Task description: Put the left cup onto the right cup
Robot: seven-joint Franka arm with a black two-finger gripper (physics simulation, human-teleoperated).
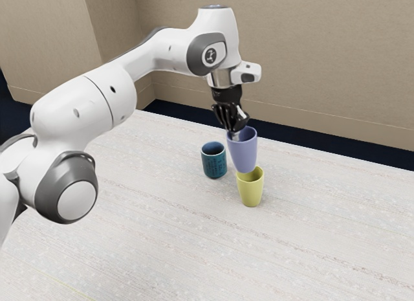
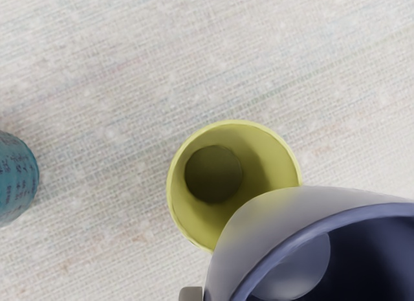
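Note:
A lavender-blue cup (image 1: 243,152) hangs in the air, held at its rim by my black gripper (image 1: 235,127), which is shut on it. Its base hovers just above the rim of a yellow-green cup (image 1: 250,186) standing upright on the table. From the wrist camera, the lavender cup (image 2: 310,249) is large and blurred under the hand, partly covering the open mouth of the yellow-green cup (image 2: 223,178).
A dark teal cup (image 1: 214,160) with faint markings stands upright on the table just to the exterior view's left of the other two; it appears again as the teal cup (image 2: 14,178). The pale woven tabletop (image 1: 194,249) spreads wide around them.

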